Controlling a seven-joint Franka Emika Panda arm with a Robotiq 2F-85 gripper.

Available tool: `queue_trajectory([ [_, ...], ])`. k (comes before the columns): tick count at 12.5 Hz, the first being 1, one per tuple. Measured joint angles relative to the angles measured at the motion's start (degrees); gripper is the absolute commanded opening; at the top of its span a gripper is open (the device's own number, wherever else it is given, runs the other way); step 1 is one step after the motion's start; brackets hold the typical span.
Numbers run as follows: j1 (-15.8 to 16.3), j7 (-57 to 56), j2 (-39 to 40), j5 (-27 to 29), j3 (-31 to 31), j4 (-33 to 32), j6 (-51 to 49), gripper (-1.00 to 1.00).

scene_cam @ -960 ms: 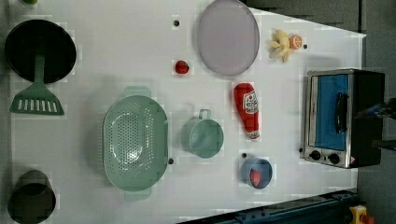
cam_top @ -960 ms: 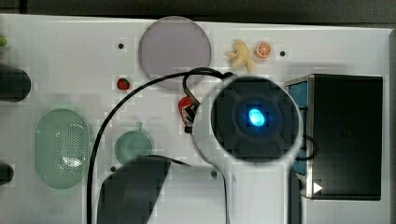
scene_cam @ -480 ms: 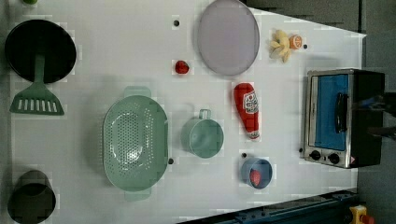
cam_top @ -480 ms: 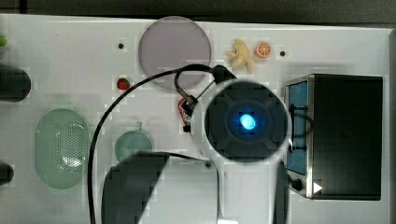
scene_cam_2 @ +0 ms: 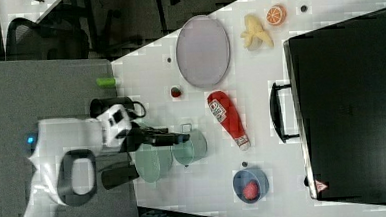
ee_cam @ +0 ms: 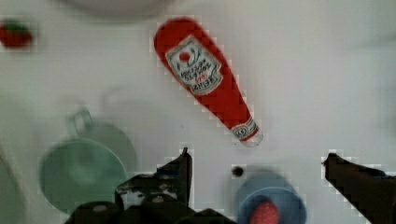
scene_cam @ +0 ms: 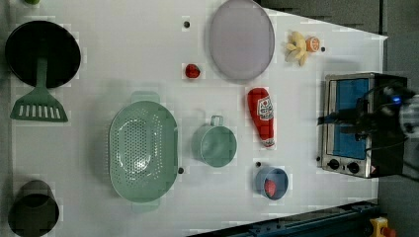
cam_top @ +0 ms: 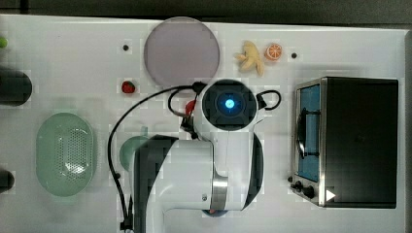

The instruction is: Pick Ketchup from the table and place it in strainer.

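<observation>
The red plastic Ketchup bottle [scene_cam: 262,116] with a white label is lying flat on the white surface [scene_cam: 123,54], its long axis running up and down the left view with the cap end pointing toward the left view's bottom, between the round mint-green cup [scene_cam: 215,144] and the silver toaster oven [scene_cam: 348,123]. The black end effector [ee_cam: 257,163] is hanging above it with its fingers [ee_cam: 180,170] spread wide, holding and touching nothing. The pale mint-green oval perforated strainer [scene_cam: 143,150] is sitting beyond the cup, well apart from the bottle.
</observation>
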Motion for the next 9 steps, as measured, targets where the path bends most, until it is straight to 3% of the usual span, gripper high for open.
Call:
queue_trajectory([
  [4,0.15,-14.77,2.4,-0.24,1.18,-5.15,10.34,1.0],
  [7,0.22,-17.9,5.83,-0.56,1.9,-6.38,17.53,1.0],
  [9,0.03,-19.61,9.66,-4.03,2.12,-6.38,21.75,1.0],
])
